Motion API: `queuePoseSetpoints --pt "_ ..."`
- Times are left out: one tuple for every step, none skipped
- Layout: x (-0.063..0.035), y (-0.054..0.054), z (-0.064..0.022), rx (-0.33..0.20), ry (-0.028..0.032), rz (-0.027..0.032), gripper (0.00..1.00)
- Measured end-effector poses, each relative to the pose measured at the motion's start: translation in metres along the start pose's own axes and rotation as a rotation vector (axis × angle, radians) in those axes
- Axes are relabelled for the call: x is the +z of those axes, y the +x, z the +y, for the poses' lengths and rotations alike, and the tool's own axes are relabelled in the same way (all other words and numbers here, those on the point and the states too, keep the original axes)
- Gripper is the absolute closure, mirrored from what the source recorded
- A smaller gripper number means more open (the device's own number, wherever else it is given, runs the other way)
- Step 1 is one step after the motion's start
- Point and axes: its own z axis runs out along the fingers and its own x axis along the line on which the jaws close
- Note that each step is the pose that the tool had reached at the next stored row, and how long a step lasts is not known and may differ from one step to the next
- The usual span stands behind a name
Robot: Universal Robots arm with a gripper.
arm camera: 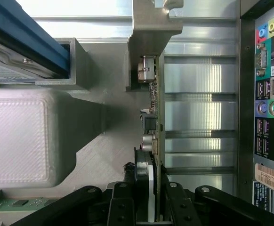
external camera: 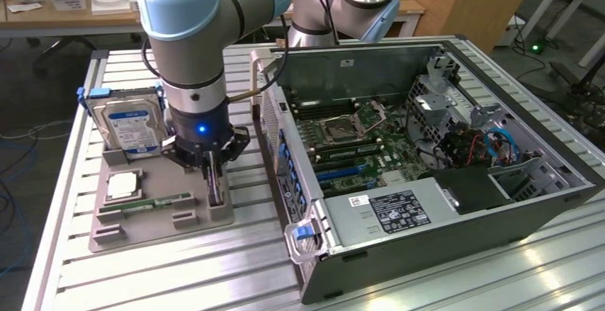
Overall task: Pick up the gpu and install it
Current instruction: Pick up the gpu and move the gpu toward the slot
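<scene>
In the exterior view the hand (external camera: 211, 171) is set down over the gpu (external camera: 217, 192), which stands on edge in the grey holder tray (external camera: 203, 220) at 9 o'clock from the open computer case (external camera: 444, 205) and 4 o'clock from the hard drive (external camera: 130, 128). In the wrist view its black fingers (arm camera: 123, 207), drawn in narrow, clamp the card's two faces.

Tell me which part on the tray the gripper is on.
The gpu: the thin card standing on edge beside the case, clamped in the gripper; the hard drive and memory stick sit apart.
</scene>
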Motion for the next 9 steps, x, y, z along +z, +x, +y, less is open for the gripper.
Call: queuePoseSetpoints --pt "-0.0008 0.000 0.0000 0.000 0.0001 0.0001 0.72" --pt "-0.0018 0.000 0.0001 0.000 0.0001 0.0001 0.72" --pt "-0.0030 0.000 0.0001 0.000 0.0001 0.0002 0.72" --pt "-0.0040 0.000 0.0002 0.000 -0.0001 0.0002 0.72" --pt "-0.0055 0.000 0.0003 0.000 -0.0001 0.0001 0.72" --pt "-0.0071 0.000 0.0004 0.000 -0.0001 0.0002 0.72" --pt "-0.0090 0.000 0.0004 0.000 -0.0001 0.0002 0.72" --pt "-0.0110 0.000 0.0005 0.000 -0.0001 0.0001 0.72" --pt "-0.0132 0.000 0.0007 0.000 -0.0002 0.0001 0.72"
